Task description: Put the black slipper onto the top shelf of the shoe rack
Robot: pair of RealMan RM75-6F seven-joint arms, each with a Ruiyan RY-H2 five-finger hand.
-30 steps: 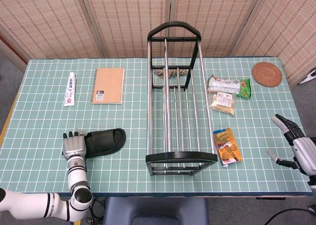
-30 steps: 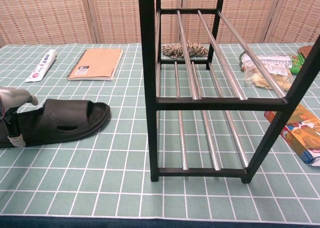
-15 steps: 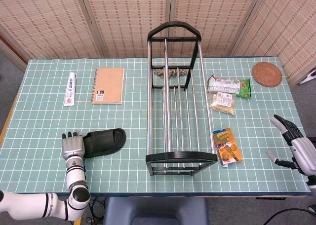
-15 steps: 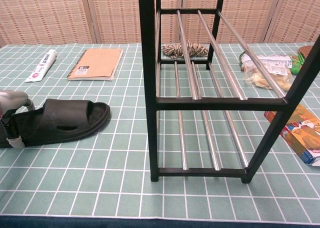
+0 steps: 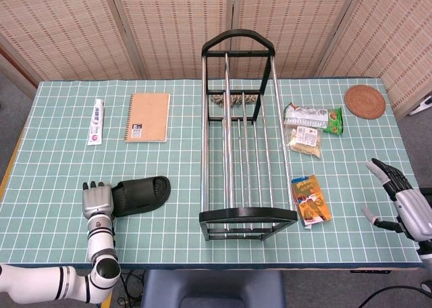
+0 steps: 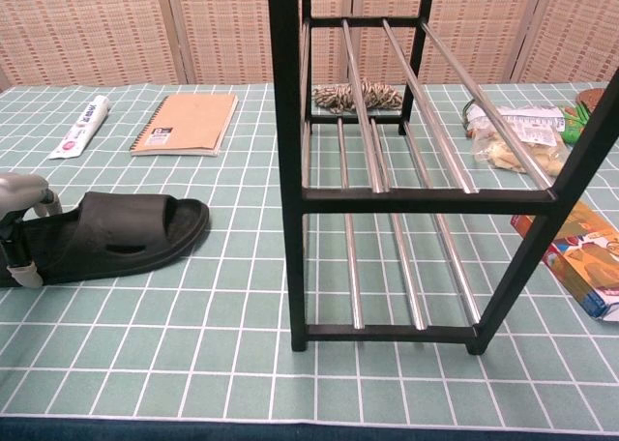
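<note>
Since the earlier frames my left hand (image 5: 98, 200) has moved slightly to the left, and the black slipper (image 5: 140, 194) has slid with it, its toe now a little farther from the shoe rack (image 5: 237, 139); my right hand (image 5: 405, 203) has drifted slightly nearer the near edge at the far right, holding nothing, fingers spread apart. In the chest view my left hand (image 6: 19, 219) sits at the slipper's (image 6: 114, 236) heel end, fingers draped over the heel; the shoe lies flat on the table (image 5: 54, 159), so whether I have a true grip on it I cannot tell. I judge that the shoe travelling with the hand suggests contact firm enough to drag, not yet a lift. The slipper rests sole down on the table, well left of the rack and apart from it; the top shelf (image 6: 387, 93), a row of metal bars, carries nothing. The task is therefore at the grasping stage; next I would need to secure the heel, raise the shoe above the top bars, and carry it rightward without striking the black frame.
</note>
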